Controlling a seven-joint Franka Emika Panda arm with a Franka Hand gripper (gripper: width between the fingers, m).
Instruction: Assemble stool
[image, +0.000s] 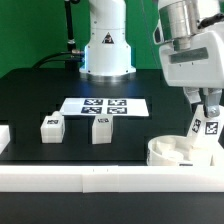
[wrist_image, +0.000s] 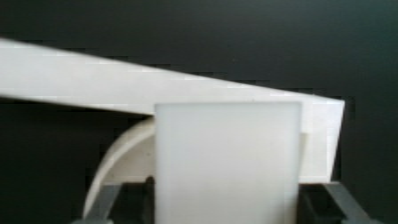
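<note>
The round white seat disc (image: 181, 153) lies at the exterior view's right, against the long white border rail (image: 100, 176). My gripper (image: 205, 116) is shut on a white stool leg (image: 206, 127) with a square tag and holds it upright just over the seat's right side. In the wrist view the leg (wrist_image: 228, 160) fills the space between my dark fingers (wrist_image: 114, 203), with the seat's curved rim (wrist_image: 125, 150) behind it. Two more tagged legs (image: 52, 127) (image: 101, 128) lie on the black table at the exterior view's left.
The marker board (image: 104, 106) lies flat on the table's middle. The robot's white base (image: 107, 45) stands behind it. A white block (image: 3, 137) sits at the exterior view's left edge.
</note>
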